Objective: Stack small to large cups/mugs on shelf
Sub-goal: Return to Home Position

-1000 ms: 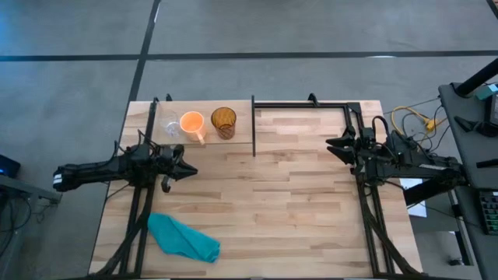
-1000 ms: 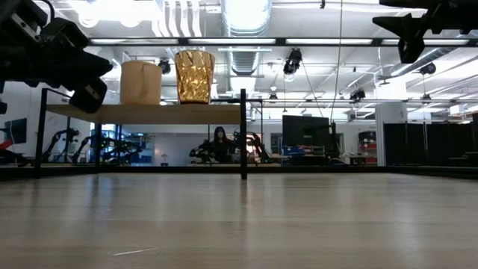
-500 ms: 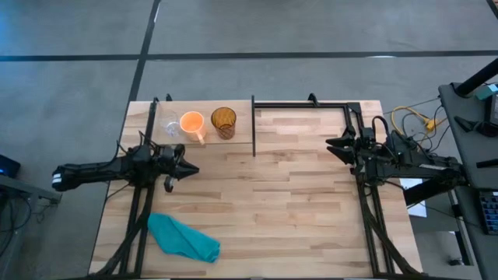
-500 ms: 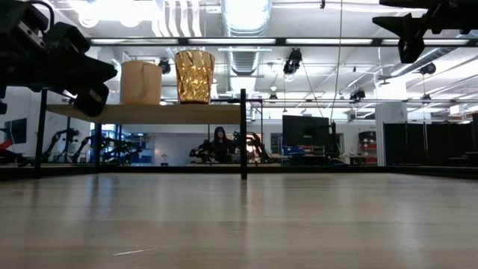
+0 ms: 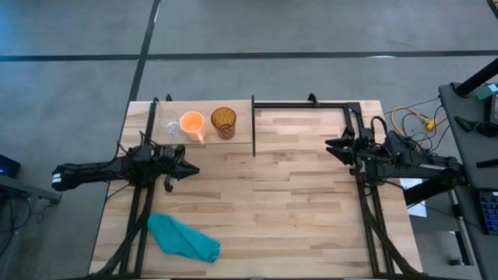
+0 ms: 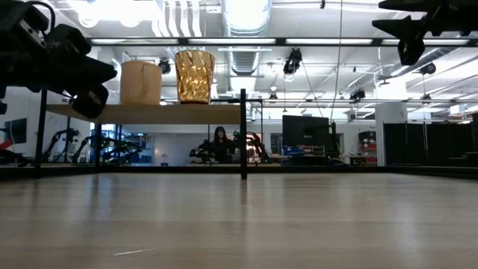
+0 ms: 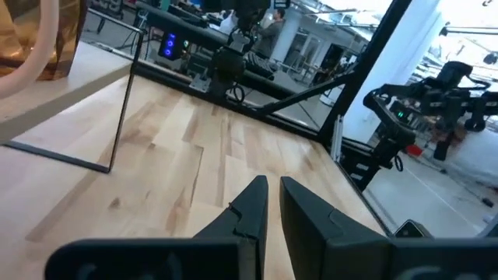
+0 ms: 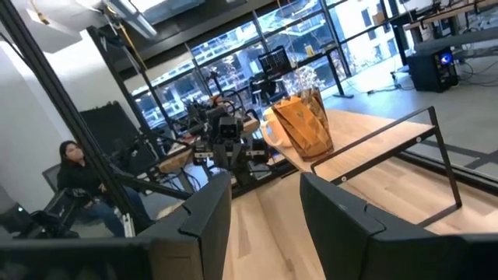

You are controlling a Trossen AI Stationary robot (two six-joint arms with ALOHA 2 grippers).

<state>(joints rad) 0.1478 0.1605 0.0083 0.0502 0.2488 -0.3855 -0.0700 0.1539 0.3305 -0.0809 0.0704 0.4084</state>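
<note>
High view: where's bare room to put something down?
Widest bare patch: the table between the left arm and right arm, from the divider to the front edge. Crowded: the shelf, three cups in a row. A cloth fills the front left.

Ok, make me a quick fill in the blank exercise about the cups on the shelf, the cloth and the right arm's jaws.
1. On the shelf, the orange mug stands ____ the clear cup and the amber tumbler.
2. The cloth lying on the table is ____ in colour.
3. The right gripper has its jaws ____, with nothing between them.
Missing words: between; teal; open.
</note>
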